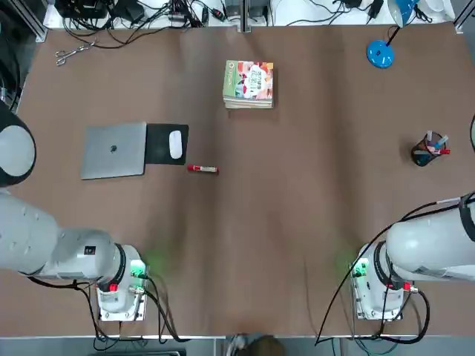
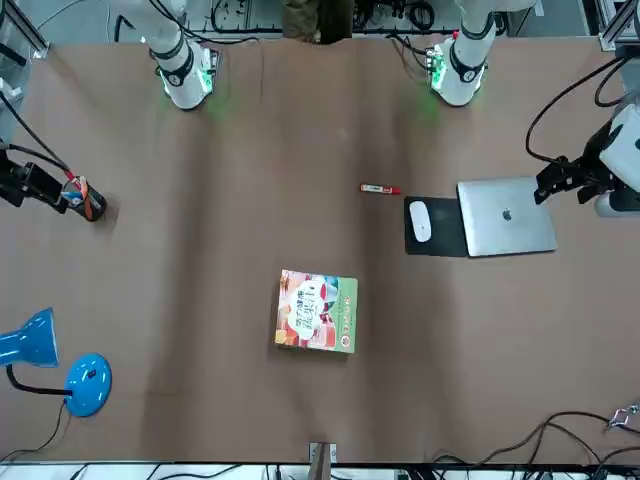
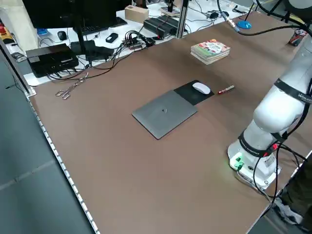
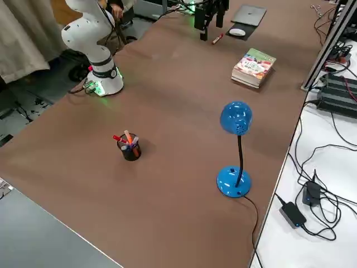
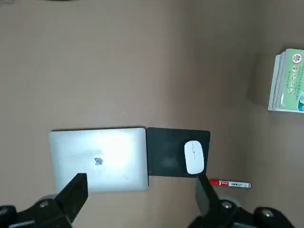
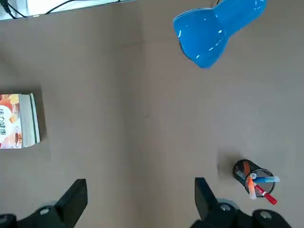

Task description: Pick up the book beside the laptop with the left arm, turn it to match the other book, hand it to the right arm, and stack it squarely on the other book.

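Progress: book (image 1: pixel 249 79) lies flat, cover up, as the top layer of a low stack at the far middle of the desk (image 1: pixel 297 222). Beside the laptop (image 1: pixel 114 151) only the mouse pad (image 1: pixel 159 157) with its mouse (image 1: pixel 175 144), and a red marker (image 1: pixel 202 169) just off the pad. Pickup, turn, handover and stacking all look done, judging by the layout. Lower covers are hidden, so can't confirm which book is underneath or whether its print runs the same way. Edges line up roughly — small offsets show at the side, exact squareness can't be told. Left to do: at most a light nudge.

Pincers: left pincer (image 5: pixel 141 190) is raised near the laptop, fingers apart, nothing between them; book well off to its right and farther out. Right pincer (image 6: pixel 141 190) is raised near the pen cup (image 6: pixel 254 178), also spread and empty — book well off to its left, farther out. Neither touches the stack.
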`<state>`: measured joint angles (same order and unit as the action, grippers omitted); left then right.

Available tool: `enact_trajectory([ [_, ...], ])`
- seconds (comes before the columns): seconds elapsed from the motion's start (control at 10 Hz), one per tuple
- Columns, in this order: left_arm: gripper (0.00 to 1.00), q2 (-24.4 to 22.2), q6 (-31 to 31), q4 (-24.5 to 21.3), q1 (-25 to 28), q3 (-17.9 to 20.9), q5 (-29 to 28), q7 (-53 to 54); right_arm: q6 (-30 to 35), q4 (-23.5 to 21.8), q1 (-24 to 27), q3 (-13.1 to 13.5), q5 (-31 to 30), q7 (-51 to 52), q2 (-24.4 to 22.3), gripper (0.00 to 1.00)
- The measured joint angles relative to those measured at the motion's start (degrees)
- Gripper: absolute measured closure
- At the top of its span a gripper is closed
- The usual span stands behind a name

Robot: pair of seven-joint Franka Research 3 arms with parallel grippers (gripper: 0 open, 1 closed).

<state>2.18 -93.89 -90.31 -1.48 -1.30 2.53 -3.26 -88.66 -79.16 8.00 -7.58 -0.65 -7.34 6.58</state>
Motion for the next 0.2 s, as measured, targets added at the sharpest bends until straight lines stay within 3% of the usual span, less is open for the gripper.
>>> enact_trajectory([
  [0.2, 0.0, 0.2, 0.0, 0.0, 0.1, 0.1, 0.0, 0.0, 0.0, 0.0, 0.1, 0.1, 0.0, 0.0, 0.0, 0.0],
])
